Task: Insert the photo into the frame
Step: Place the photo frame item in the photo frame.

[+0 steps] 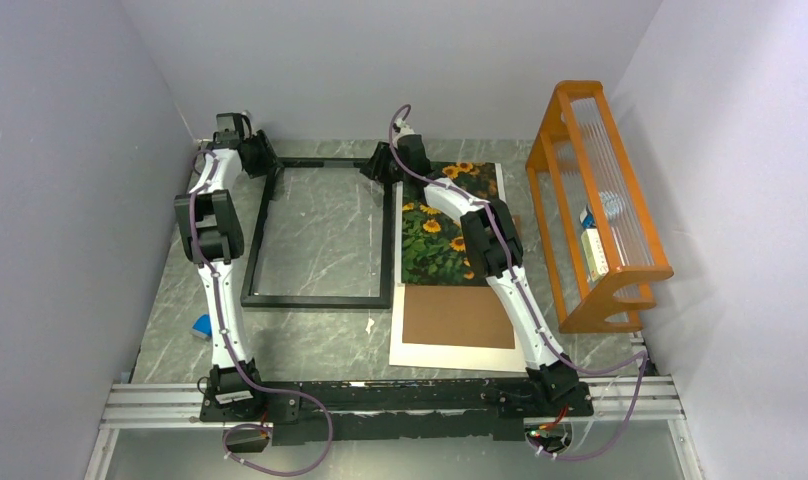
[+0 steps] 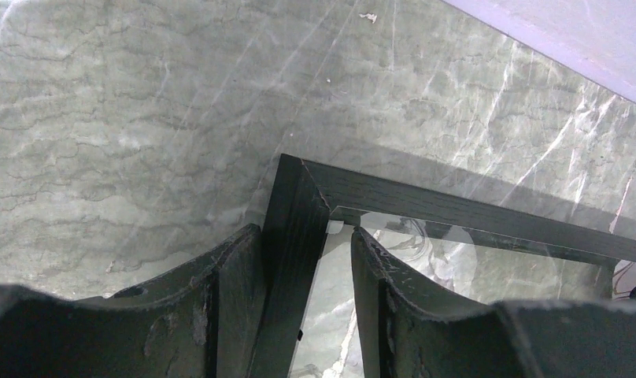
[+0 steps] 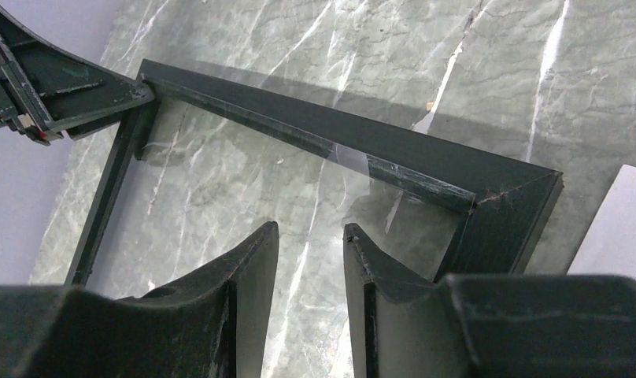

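The black frame (image 1: 320, 299) lies flat on the marble table, left of centre, with a glass pane in it. My left gripper (image 1: 260, 160) is at its far left corner. In the left wrist view its open gripper (image 2: 303, 230) straddles the frame's left rail (image 2: 425, 201); the left finger touches the rail and the right one stands clear. My right gripper (image 1: 380, 168) is at the far right corner. In the right wrist view it (image 3: 311, 227) is open and empty over the glass inside the frame (image 3: 425, 153). The sunflower photo (image 1: 435, 235) lies right of the frame, partly under my right arm.
A brown backing board (image 1: 458, 315) lies on a white mat sheet (image 1: 450, 356) near the photo. An orange wooden rack (image 1: 595, 200) stands at the right. A small blue object (image 1: 203, 325) lies by the left arm. Walls close in on three sides.
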{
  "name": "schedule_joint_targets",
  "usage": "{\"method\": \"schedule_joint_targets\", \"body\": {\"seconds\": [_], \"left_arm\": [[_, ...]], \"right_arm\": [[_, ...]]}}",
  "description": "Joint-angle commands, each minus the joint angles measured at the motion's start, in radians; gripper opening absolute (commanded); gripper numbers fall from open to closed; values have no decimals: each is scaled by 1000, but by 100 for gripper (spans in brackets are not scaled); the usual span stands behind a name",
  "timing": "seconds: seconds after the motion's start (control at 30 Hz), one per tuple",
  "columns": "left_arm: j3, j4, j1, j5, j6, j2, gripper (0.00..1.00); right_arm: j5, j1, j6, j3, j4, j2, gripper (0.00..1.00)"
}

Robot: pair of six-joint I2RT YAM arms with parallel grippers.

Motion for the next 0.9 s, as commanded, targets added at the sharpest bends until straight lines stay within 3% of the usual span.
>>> {"method": "schedule_joint_targets", "body": {"seconds": [0.0,0.33,0.6,0.73,0.87], "left_arm": [[-62,-181,-9,-37,39,36,52],[-67,-205,-9,18,44,0,54],[-63,-240,18,69,28,-63,57],[-83,-253,35,44,20,-122,64],[-138,-263,45,13,29,-178,76]], "right_arm": [[-10,4,-10,-12,-7,-33,40],[25,4,-24,50,-120,-112,41],[17,-5,-50,9,-332,-274,53],[73,-15,-80,-56,-431,-335,58],[141,-26,-69,-115,-535,-383,70]]}}
